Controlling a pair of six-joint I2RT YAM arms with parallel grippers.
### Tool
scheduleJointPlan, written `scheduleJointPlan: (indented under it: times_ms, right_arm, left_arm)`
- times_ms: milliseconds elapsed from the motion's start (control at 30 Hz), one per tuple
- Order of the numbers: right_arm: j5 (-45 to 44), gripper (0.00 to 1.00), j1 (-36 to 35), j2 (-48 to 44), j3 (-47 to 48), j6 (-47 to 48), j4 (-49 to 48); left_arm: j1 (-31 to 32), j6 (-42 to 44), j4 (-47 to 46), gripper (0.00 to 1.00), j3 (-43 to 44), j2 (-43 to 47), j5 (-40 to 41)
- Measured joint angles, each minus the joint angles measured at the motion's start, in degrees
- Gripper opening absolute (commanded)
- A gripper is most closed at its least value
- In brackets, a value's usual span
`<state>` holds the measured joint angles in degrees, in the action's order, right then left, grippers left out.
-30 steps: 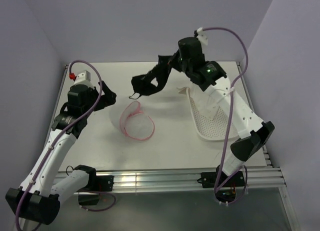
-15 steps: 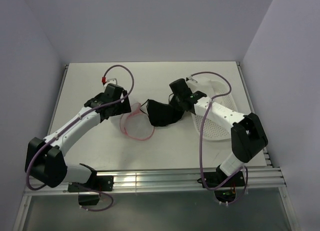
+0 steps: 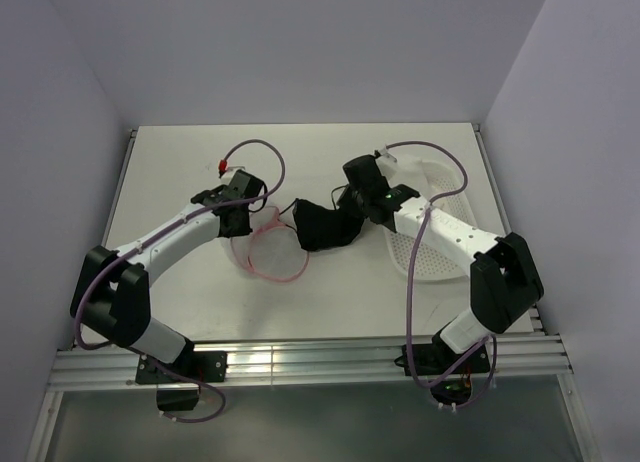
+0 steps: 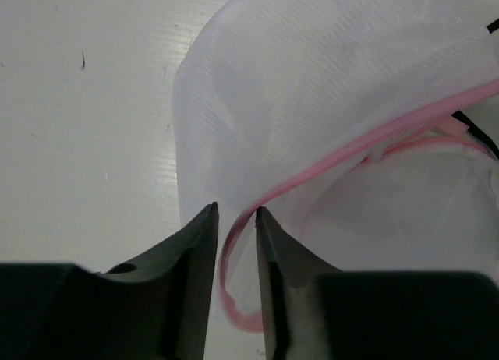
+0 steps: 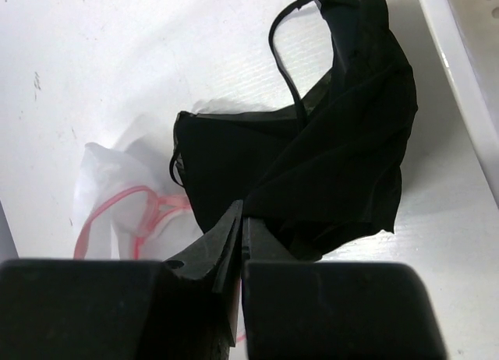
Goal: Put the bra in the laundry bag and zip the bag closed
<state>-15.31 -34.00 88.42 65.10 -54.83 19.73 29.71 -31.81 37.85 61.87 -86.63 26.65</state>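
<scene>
Your right gripper [image 5: 240, 213], fingers pressed together on black fabric, holds the bra [image 5: 335, 157] at mid-table, where it drapes against the right edge of the laundry bag [image 4: 312, 103]. Your left gripper [image 4: 235, 212] pinches the bag's pink zipper rim, fingers nearly closed. A white basket [image 3: 430, 257] lies just beside the bra.

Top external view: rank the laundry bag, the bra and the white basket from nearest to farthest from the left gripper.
1. The laundry bag: nearest, its pink rim pinched by the left gripper.
2. The bra: farther right, at the bag's right edge, held by the right gripper.
3. The white basket: farthest, on the far right.
</scene>
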Motion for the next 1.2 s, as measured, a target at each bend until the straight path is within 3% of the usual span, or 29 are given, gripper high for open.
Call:
scheduleJointPlan:
  times_ms: [167,333,600,633,700,733,767,867,1067,1200]
  right_arm:
    - [-0.07,0.15,0.0,-1.86,-1.51,0.22,0.09]
    - [-0.07,0.31,0.0,-2.91,-1.88,0.24,0.13]
    - [0.02,0.54,0.0,-4.96,-3.89,0.66,0.5]
    - [0.09,0.56,0.0,-5.03,-3.98,0.7,0.48]
    - [0.28,0.6,0.0,-5.07,-4.09,1.03,0.59]
    - [0.42,0.61,0.0,-5.22,-4.37,1.18,0.44]
    - [0.59,0.62,-0.07,-5.6,-4.96,1.36,0.42]
    - [0.98,0.65,-0.24,-8.57,-8.63,1.75,0.42]
    - [0.52,0.68,-0.31,-14.21,-15.37,1.97,0.72]
    - [0.33,0.68,-0.31,-15.06,-17.25,1.97,0.98]
  left_arm:
    - [0.0,0.63,1.05,0.0,0.02,0.0,0.79]
    - [-1.27,1.09,2.03,0.0,0.15,0.07,2.25]
    - [-12.22,1.73,3.08,0.01,0.57,4.09,5.44]
    - [-12.7,1.75,3.58,0.04,1.03,4.87,5.81]
    - [-13.14,2.03,3.74,0.24,2.05,6.03,6.05]
    - [-13.18,2.25,3.69,0.36,2.45,6.47,5.99]
    - [-13.2,2.36,3.69,0.61,2.84,6.99,5.84]
    - [-13.18,2.36,3.74,0.85,3.63,8.55,4.68]
    - [-12.72,2.14,4.85,0.9,8.35,11.23,2.93]
    - [-9.07,1.7,4.44,0.91,11.08,12.98,1.18]
